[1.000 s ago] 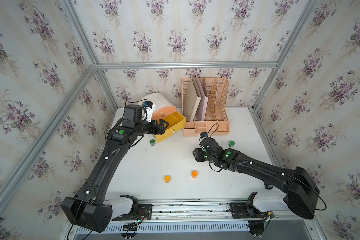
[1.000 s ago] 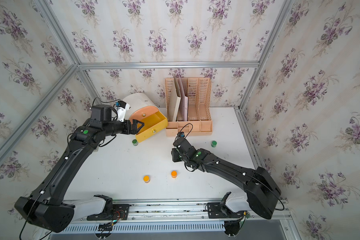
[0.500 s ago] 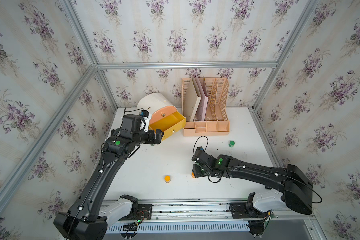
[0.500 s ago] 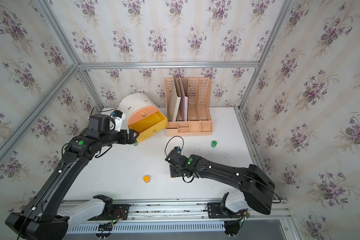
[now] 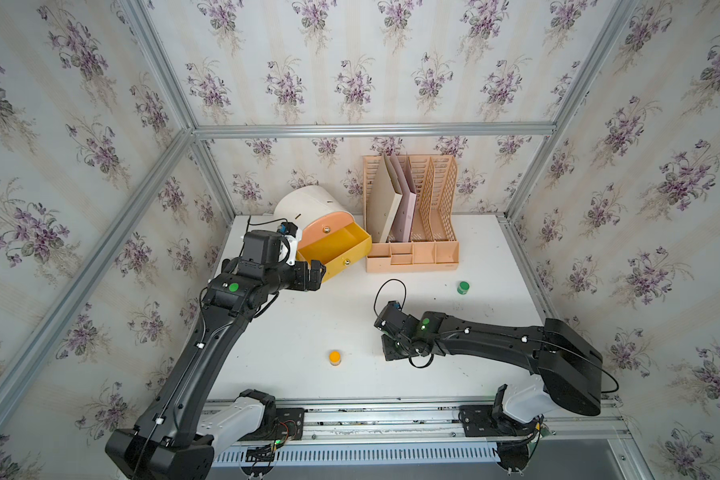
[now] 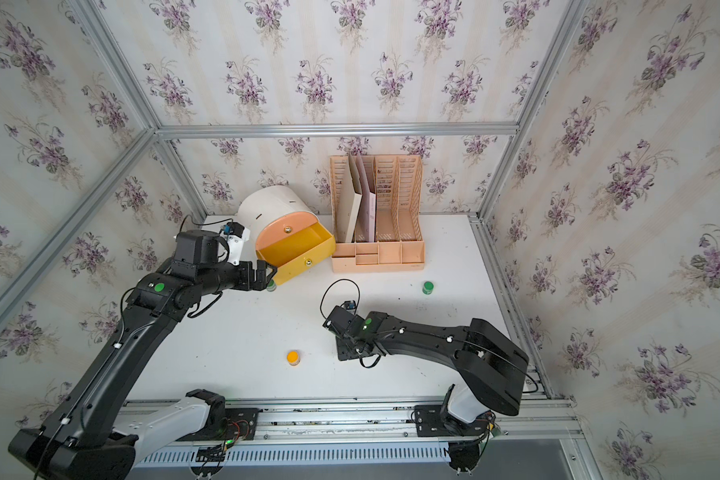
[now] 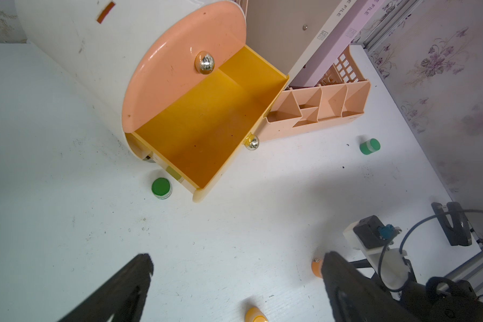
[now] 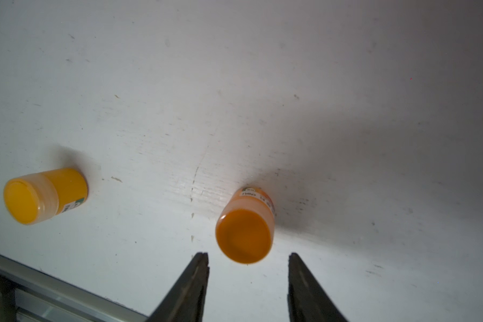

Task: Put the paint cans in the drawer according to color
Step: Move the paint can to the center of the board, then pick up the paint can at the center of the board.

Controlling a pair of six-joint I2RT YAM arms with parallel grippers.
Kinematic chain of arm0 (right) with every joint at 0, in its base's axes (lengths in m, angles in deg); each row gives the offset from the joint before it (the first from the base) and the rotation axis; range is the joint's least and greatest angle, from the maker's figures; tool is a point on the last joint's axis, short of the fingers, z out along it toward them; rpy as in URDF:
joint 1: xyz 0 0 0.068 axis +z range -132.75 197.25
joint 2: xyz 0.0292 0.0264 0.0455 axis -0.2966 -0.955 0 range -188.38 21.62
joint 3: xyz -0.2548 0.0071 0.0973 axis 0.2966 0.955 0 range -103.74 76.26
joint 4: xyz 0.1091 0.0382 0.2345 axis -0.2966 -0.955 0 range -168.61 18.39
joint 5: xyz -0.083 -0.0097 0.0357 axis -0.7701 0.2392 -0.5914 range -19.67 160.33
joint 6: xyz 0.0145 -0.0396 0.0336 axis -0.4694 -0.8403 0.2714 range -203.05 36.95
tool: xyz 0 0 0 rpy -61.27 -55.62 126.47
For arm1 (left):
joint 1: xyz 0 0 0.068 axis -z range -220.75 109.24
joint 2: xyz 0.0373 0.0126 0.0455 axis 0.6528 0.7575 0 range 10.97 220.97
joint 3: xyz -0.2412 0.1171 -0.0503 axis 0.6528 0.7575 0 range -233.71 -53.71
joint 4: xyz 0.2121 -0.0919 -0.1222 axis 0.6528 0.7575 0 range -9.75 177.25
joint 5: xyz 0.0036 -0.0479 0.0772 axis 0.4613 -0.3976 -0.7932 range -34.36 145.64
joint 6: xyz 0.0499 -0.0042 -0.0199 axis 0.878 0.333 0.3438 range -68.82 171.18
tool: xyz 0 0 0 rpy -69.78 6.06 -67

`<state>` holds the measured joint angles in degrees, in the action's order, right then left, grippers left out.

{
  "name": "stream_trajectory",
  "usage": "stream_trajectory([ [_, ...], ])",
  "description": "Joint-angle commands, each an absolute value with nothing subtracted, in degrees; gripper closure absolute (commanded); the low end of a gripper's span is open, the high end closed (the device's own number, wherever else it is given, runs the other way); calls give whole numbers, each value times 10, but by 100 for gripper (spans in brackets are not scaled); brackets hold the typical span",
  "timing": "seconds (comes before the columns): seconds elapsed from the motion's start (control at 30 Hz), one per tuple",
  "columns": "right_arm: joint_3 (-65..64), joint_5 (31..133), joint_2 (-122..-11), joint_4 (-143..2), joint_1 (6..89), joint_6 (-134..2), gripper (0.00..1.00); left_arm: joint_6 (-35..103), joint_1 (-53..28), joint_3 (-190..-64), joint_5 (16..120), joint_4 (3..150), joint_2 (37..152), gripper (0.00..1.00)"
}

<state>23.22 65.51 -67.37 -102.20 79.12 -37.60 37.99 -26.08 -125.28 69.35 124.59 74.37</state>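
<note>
The drawer chest [image 5: 308, 203] [image 6: 269, 203] stands at the back left. Its yellow drawer [image 5: 334, 248] [image 7: 207, 125] is pulled out and empty. My left gripper [image 5: 314, 272] [image 7: 237, 258] hangs open just off that drawer's front corner, near a green paint can [image 6: 271, 286] [image 7: 161, 188]. Another green can [image 5: 463, 287] [image 7: 370, 146] stands at the right. One orange can [image 5: 334, 357] [image 8: 43, 195] sits near the front. My right gripper [image 5: 391, 354] [image 8: 248, 256] points down, open, its tips just short of a second orange can [image 8: 244, 235], which the arm hides in both top views.
A peach lattice file rack [image 5: 412, 216] with folders stands right of the chest, touching the open drawer. The metal front rail [image 5: 391, 411] bounds the table's near edge, close in front of the orange cans. Patterned walls close in both sides.
My left gripper drew back from the yellow drawer's front, toward the near side. My right gripper came forward and down over the right-hand orange can, which now hides under it in the top views.
</note>
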Motion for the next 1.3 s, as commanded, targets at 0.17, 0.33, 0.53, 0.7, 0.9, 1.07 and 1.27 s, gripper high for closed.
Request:
stream_trajectory([
  [0.17,210,656,-707,-1002,792,-385,57,389,-261,-1258,694,1244,747,1],
  [0.33,186,657,-738,-987,792,-397,64,390,-261,-1261,692,1247,745,1],
  [0.53,134,653,-791,-977,792,-420,69,390,-261,-1260,691,1250,743,1],
  [0.7,72,645,-845,-982,790,-443,69,388,-261,-1258,696,1253,744,1],
  [0.9,14,649,-881,-986,783,-461,69,381,-261,-1248,715,1253,739,1],
  [1.07,7,652,-870,-995,778,-467,63,368,-243,-1226,729,1251,732,1],
  [1.27,47,635,-791,-1012,766,-473,47,350,-142,-1193,669,1248,745,1],
])
